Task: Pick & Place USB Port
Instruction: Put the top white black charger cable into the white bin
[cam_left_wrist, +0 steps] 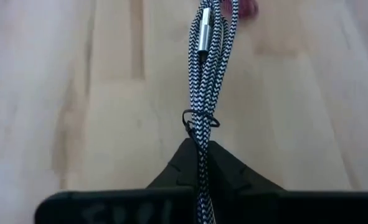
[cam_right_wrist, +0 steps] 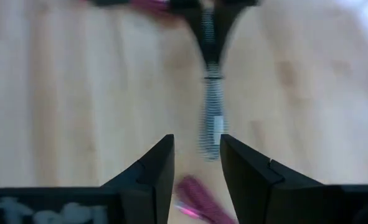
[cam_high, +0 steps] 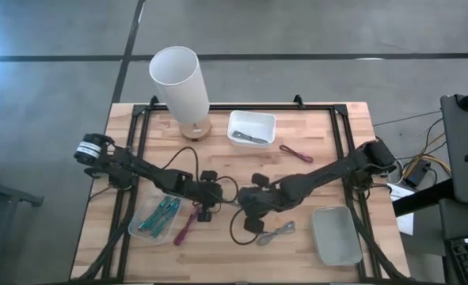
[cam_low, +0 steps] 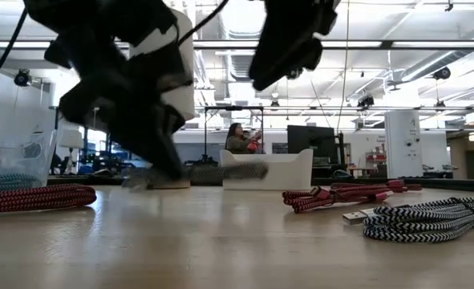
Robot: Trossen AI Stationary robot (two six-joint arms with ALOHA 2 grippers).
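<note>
My left gripper [cam_left_wrist: 197,146] [cam_high: 210,192] sits mid-table, shut on a tied bundle of black-and-white braided USB cable [cam_left_wrist: 205,81]. The bundle's metal plug [cam_left_wrist: 203,43] points away from the fingers. My right gripper [cam_right_wrist: 196,146] [cam_high: 249,198] faces it from the table's right, open. The free end of the bundle [cam_right_wrist: 212,118] lies just beyond its fingertips and touches neither finger. In the low view the bundle [cam_low: 220,171] juts out level from the left gripper, above the table. My left gripper pinches the cable bundle between its two fingers at one end [cam_left_wrist: 200,155], just behind the thin black tie [cam_left_wrist: 199,119]. The fingers lie along the bundle. The bundle sticks straight out past the fingertips, roughly level and lifted clear of the table.
A white tray [cam_high: 251,128] and a white cylinder [cam_high: 182,83] stand toward the far edge. A clear bin of teal cables [cam_high: 158,218] and a red cable [cam_high: 184,226] lie near-left. Another braided cable [cam_high: 277,232] and a grey tray [cam_high: 335,235] are near-right. A maroon cable [cam_high: 295,153] lies right of centre.
</note>
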